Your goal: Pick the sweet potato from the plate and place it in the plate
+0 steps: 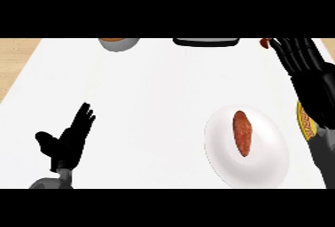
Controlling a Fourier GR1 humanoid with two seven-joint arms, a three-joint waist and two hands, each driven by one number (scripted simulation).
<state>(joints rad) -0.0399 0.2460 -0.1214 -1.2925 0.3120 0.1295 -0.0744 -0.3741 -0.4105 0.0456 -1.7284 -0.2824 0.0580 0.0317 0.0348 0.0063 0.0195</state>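
The sweet potato (pixel 243 133) lies in the middle of a white plate (pixel 226 166), low on the right side of the frame. It is long and red-brown, and it points up and down. Nothing is touching it.

Just to the right of the white plate, at the right edge, part of a yellow plate (pixel 305 122) with a dark pattern peeks out. The robot's right arm lies over most of it, so I cannot see what is on it.

The right hand (pixel 301 55) is far up in the upper right corner, well apart from the sweet potato. Its fingers are stretched out and it holds nothing. A small red-brown thing (pixel 264 43) sits right by its fingertips; I cannot tell what it is.

The left hand (pixel 68 142) rests at the lower left with its fingers up and spread, holding nothing.

At the top edge of the white counter (pixel 157 97) there is a grey bowl (pixel 119 44) and a dark flat thing (pixel 206 42).

I think the job is either finished, with the sweet potato already set down, or not started. From this one look I cannot tell which plate is the goal.
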